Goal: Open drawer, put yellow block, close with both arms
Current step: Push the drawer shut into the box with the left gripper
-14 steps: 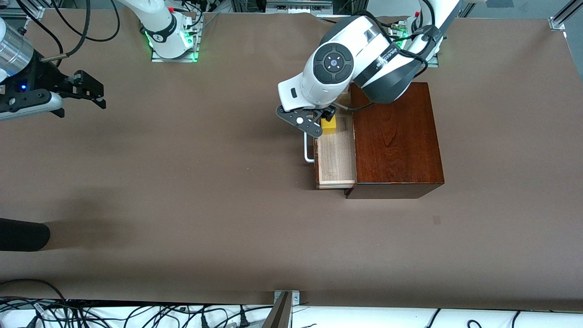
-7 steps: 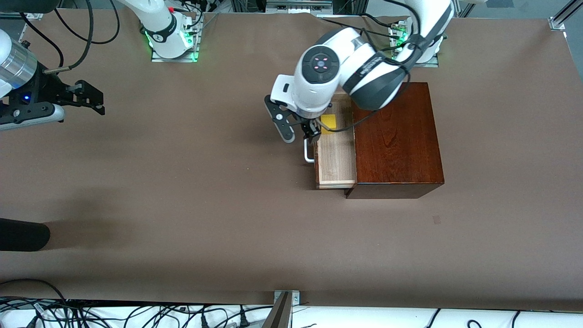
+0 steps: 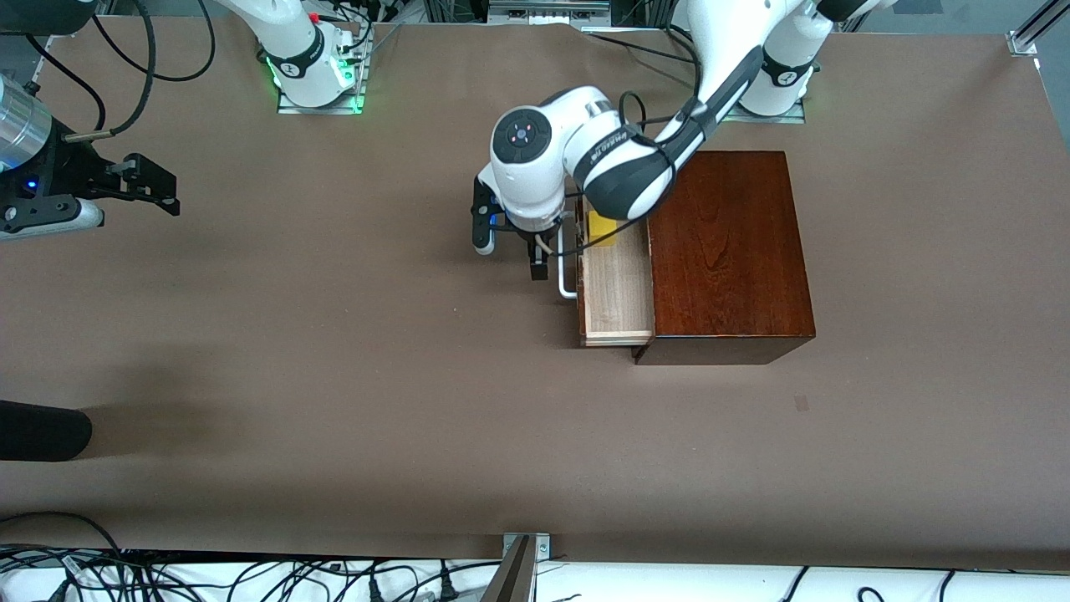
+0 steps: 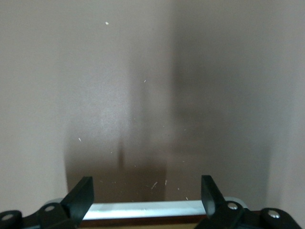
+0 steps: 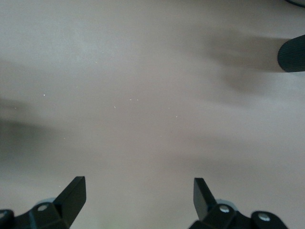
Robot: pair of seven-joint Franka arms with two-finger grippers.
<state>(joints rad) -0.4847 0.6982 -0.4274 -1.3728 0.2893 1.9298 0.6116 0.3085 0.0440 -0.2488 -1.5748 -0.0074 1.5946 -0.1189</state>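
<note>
Even, diffuse overhead light; the brown cloth-covered table (image 3: 334, 351) reads flat, no hard glare. Soft, blurred shadows lie on the cloth toward the right arm's end. The glossy reddish-brown wooden box (image 3: 723, 242) carries a faint sheen on its top. Green indicator lights glow at both arm bases. Front view sharp. Left wrist view dim, a broad dark shadow on the cloth, with a bright streak on the white bar handle (image 4: 143, 210). Right wrist view brighter, soft and smeared.

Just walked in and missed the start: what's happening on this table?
The drawer of the wooden box stands open with the yellow block lying inside. The left gripper, open and empty, hangs in front of the drawer by its white handle. The right gripper waits, open, at the right arm's end of the table.
</note>
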